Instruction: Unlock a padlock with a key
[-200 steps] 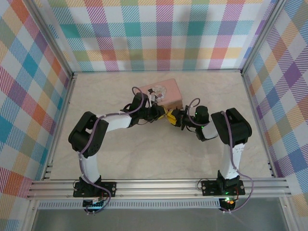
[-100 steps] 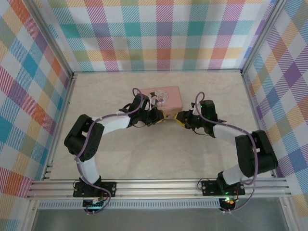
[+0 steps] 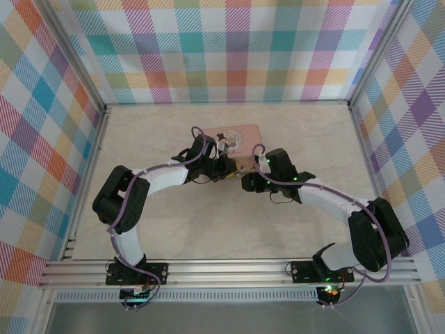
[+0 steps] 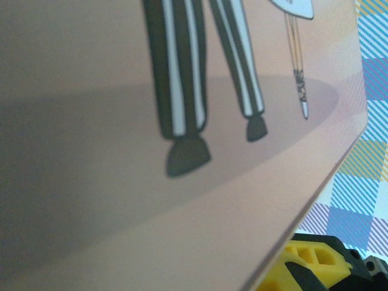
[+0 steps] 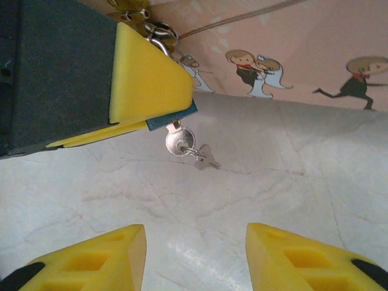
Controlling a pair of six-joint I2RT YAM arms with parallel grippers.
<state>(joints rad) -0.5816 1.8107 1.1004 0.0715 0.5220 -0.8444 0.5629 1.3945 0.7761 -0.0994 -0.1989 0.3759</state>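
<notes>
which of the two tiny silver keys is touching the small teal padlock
The round-headed silver key, its head right under the teal padlock; the other key hangs off its ring.

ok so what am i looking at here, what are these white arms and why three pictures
They are two robot arms bolted at a table's near edge. One picture looks down from above; the other two come from cameras on each wrist. A pink picture tin lies on the table. In the right wrist view, the left gripper pinches a tiny teal padlock with a silvery key hanging under it, and the right gripper is open, facing it. The left wrist camera is close against the tin's printed surface.
</notes>
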